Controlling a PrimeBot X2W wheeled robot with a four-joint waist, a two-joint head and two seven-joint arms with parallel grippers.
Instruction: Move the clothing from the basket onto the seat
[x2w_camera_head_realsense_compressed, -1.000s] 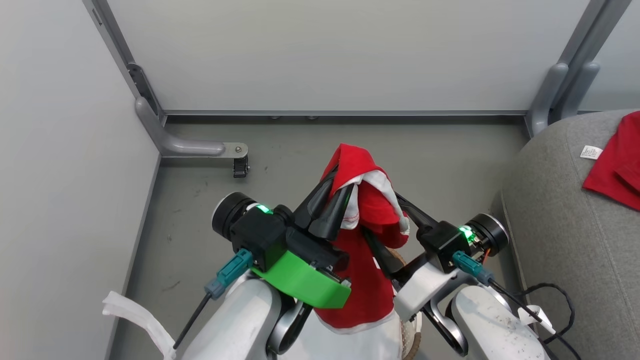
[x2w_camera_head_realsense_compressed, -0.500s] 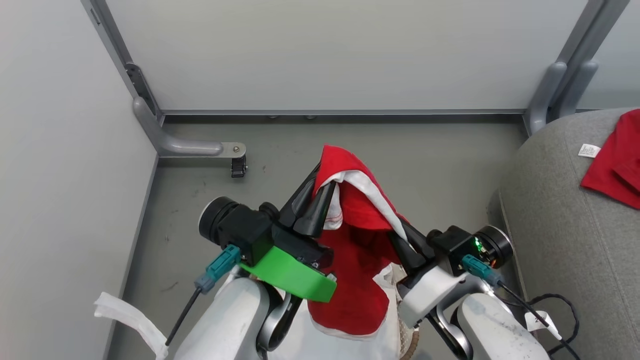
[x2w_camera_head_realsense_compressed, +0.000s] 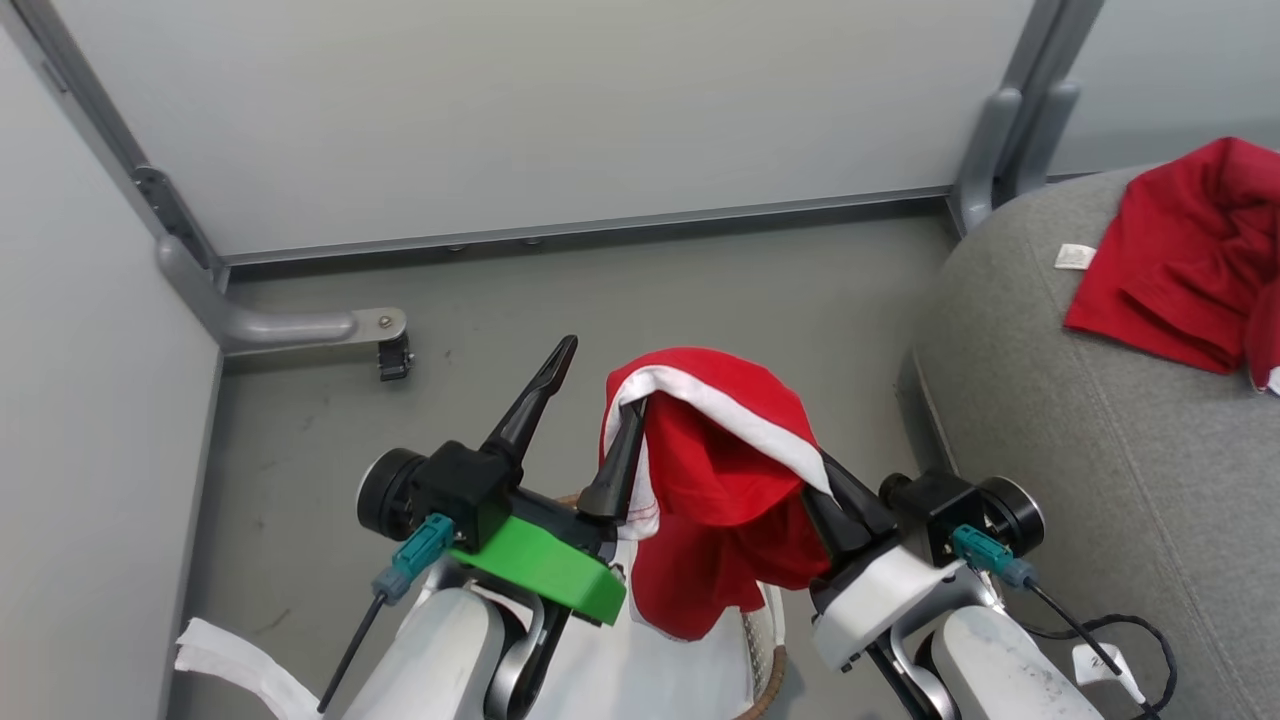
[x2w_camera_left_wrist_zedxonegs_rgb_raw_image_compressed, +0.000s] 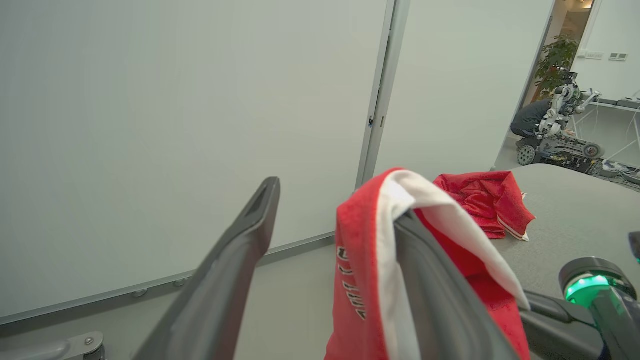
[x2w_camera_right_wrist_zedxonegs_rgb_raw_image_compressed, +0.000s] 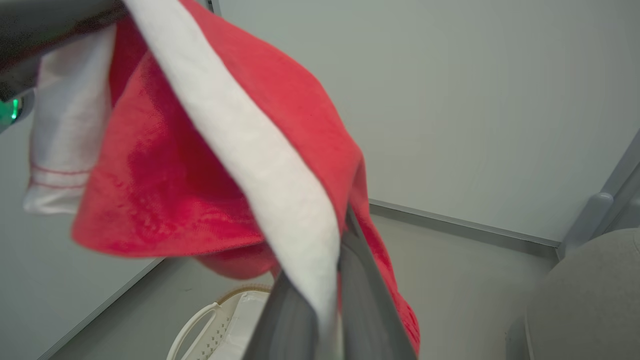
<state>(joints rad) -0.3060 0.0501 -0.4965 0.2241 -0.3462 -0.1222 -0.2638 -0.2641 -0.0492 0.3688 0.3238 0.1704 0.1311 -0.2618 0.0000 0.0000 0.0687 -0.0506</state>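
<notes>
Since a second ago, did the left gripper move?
Yes. The left gripper opened: one finger swung off the red garment, toward the caster; the garment hangs over the other.

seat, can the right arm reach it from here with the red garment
Probably yes: the seat lies just right of the right gripper, bare floor between. But the garment drapes over a finger of the left gripper.

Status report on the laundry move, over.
Left gripper open. Right gripper shut on red garment, above basket. Garment drapes over left finger; may snag.
</notes>
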